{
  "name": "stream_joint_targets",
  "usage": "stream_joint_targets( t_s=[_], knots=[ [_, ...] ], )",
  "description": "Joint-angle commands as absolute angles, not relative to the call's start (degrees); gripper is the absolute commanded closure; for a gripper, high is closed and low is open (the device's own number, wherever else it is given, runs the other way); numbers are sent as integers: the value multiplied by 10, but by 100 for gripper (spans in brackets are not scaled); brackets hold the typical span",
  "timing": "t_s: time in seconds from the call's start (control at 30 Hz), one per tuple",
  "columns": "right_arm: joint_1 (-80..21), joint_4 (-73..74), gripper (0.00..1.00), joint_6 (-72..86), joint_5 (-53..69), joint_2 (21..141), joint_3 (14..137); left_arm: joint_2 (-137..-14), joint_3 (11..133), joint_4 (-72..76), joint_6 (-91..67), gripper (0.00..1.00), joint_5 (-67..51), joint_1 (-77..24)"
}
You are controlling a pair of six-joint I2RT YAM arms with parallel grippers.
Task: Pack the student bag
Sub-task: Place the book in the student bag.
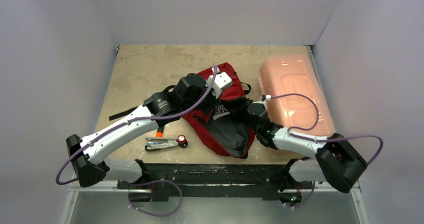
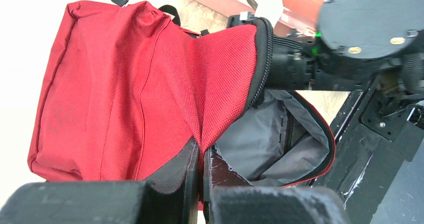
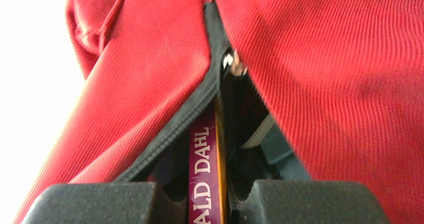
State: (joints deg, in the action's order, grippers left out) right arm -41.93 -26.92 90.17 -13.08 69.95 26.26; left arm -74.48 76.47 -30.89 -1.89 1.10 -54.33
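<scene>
Right wrist view, closest in: your right gripper [image 3: 205,201] has its jaws closed part-way onto a slim book [image 3: 202,166], spine towards the camera. Its front end is aimed into the narrow slot where the zip of the student bag [image 3: 325,59] parts. That slot is the main risk. The book's corner could catch on the black zip tape or on the metal zip pull [image 3: 233,64] just ahead of it. If it does, it may twist in your grip or shove the bag instead of sliding in.

In the left wrist view, your left gripper [image 2: 200,166] is pinched fully shut on the red edge of the opening, lifting it so the grey lining shows. If that fabric slips out, the mouth will likely drop onto the book. Your right wrist sits just beside the raised flap, so a careless push could knock the two arms together.

From above, the bag lies mid-table [image 1: 145,69] with its mouth towards the arm bases and a pink box [image 1: 295,89] just beside it on the right — a hard push could drive it away from you.

Readable writing: white capitals "ALD DAHL" on the purple spine, the start hidden between your fingers. Seen from above, the white lettering at the bag's mouth is too small to read.
</scene>
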Motion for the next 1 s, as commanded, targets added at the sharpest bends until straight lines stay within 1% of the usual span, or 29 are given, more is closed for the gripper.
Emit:
stream_joint_targets(
  t_s=[0.0,0.07,0.1,0.13,0.17,0.23,0.3,0.37,0.43,0.47,0.53,0.63,0.87,0.97],
  knots=[
    [-409,-407,100,853,-166,777,313,-722,766,-257,-24,100,-7,-548],
    [-407,-462,100,811,-187,824,329,-721,766,-256,-23,100,-3,-547],
    [-408,-484,98,796,-201,847,336,-722,764,-255,-23,100,-2,-547],
    [-407,-496,91,790,-210,869,343,-722,762,-254,-23,100,-2,-547],
    [-402,-506,81,789,-211,891,347,-722,760,-253,-21,100,10,-547],
    [-391,-523,65,796,-199,918,340,-724,757,-252,-19,100,21,-547],
    [-387,-469,50,828,-178,920,336,-724,756,-254,-18,100,25,-547],
    [-386,-409,35,825,-162,902,338,-724,757,-255,-17,100,27,-547],
    [-386,-298,19,814,-150,886,362,-725,757,-254,-18,100,24,-546],
    [-386,-244,15,806,-140,881,378,-727,757,-255,-20,100,22,-546],
    [-387,-187,10,788,-119,872,392,-730,758,-256,-22,100,19,-546],
    [-386,-154,8,787,-95,854,372,-735,759,-258,-24,100,18,-546],
    [-388,-145,7,786,-39,825,330,-742,760,-260,-25,100,14,-546],
    [-389,-163,8,788,-36,805,307,-744,763,-264,-29,100,7,-546]
  ],
)
